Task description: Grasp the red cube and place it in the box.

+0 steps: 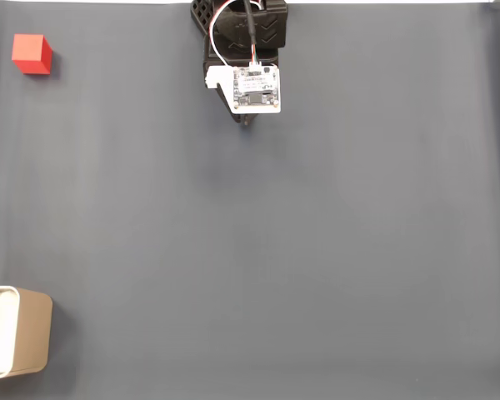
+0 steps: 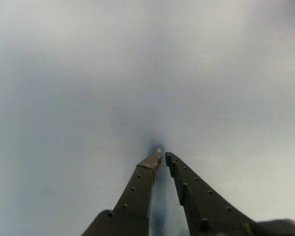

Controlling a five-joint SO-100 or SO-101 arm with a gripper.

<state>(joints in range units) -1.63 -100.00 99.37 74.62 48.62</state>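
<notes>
The red cube sits on the dark grey mat at the far top left of the fixed view. The box, beige with a white rim, stands at the bottom left edge, partly cut off by the frame. The black arm with its white wrist board hangs at the top centre, well to the right of the cube, and its gripper barely peeks out below the board. In the wrist view the gripper points at bare mat with its two black fingers nearly touching and nothing between them.
A dark grey mat covers the whole table. The arm's base stands at the top edge. A pale strip runs along the mat's top border.
</notes>
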